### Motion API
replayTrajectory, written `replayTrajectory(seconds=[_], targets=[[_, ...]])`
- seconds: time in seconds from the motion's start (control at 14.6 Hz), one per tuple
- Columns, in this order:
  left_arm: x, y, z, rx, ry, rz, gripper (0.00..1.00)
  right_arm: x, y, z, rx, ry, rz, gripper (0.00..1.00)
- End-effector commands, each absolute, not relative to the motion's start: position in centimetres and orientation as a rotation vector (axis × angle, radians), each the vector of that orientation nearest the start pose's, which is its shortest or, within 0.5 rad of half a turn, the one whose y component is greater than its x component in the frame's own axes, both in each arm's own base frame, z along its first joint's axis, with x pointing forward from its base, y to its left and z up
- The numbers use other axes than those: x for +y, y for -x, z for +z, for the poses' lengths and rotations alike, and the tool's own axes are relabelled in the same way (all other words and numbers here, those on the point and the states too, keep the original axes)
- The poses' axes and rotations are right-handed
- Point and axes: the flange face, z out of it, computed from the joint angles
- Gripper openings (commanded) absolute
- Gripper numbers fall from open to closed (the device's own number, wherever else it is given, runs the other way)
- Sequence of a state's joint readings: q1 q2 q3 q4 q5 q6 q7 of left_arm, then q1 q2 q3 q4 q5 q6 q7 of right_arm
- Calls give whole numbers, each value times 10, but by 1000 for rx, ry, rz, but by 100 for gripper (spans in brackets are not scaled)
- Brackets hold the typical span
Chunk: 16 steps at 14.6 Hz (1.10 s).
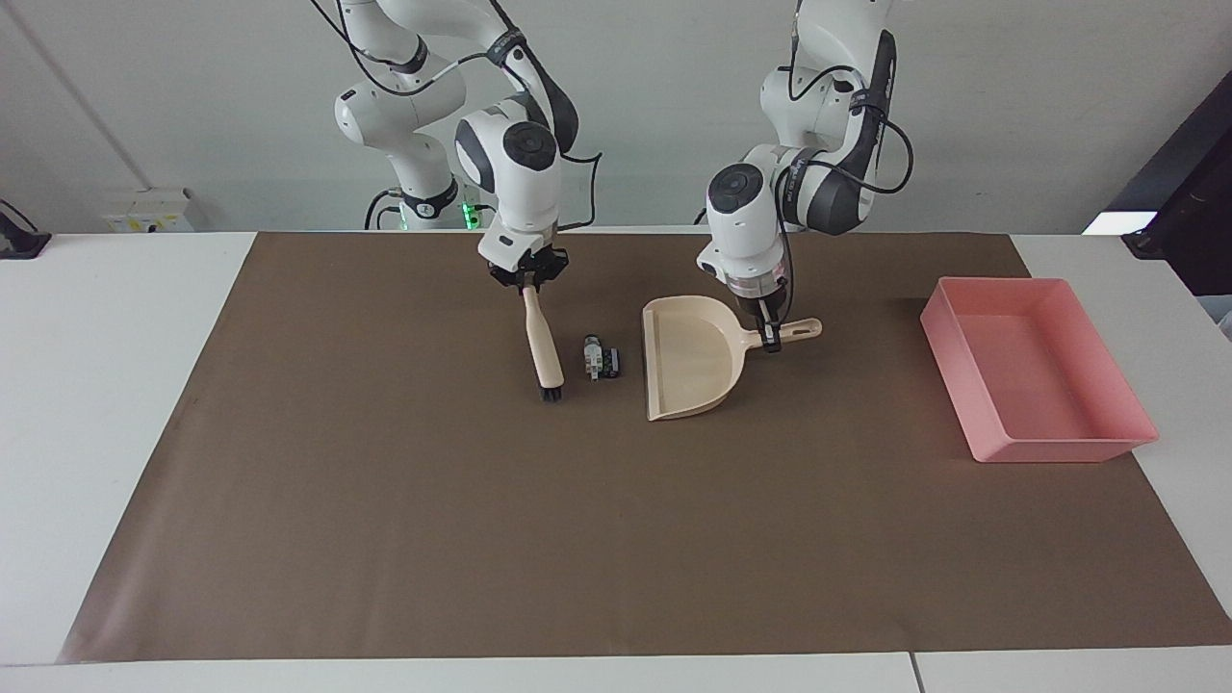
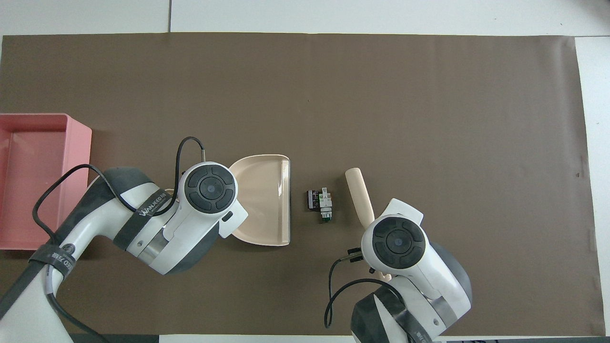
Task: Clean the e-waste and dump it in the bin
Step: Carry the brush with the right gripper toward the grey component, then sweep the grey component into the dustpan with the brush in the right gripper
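The e-waste [image 1: 601,358] [image 2: 320,205] is a small cluster of white, black and green scraps on the brown mat. My right gripper [image 1: 526,279] is shut on the handle of a beige brush [image 1: 544,346] [image 2: 359,196]. The brush hangs tilted, its black bristles low beside the scraps toward the right arm's end. My left gripper [image 1: 769,337] is shut on the handle of the beige dustpan [image 1: 688,361] [image 2: 262,200], whose open mouth faces the scraps with a small gap. The pink bin [image 1: 1059,448] [image 2: 38,181] sits at the left arm's end and shows nothing inside. In the overhead view the wrists hide both grippers.
A brown mat [image 1: 481,539] covers most of the white table [image 1: 106,385]. The bin straddles the mat's edge at the left arm's end.
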State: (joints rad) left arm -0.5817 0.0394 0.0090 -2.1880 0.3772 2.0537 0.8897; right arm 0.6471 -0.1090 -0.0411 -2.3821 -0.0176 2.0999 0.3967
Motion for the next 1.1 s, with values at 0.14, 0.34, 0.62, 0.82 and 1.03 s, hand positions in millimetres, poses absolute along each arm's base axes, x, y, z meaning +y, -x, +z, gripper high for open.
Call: replayTrajectory(seconds=[0.14, 0.34, 0.62, 0.82, 1.03], targets=[[-271, -438, 349, 2073, 1900, 287, 0, 302, -390, 349, -299, 3155, 248, 0], [-270, -431, 340, 2093, 1892, 267, 0, 339, -379, 350, -262, 3043, 316, 0], [-267, -429, 339, 2094, 1893, 268, 1, 374, -372, 358, -219, 2753, 328, 0], [-264, -430, 338, 2099, 1894, 260, 1, 393, -381, 383, -196, 2649, 344, 0], [-262, -439, 339, 2091, 1941, 175, 1, 378, -386, 407, -177, 2684, 355, 0]])
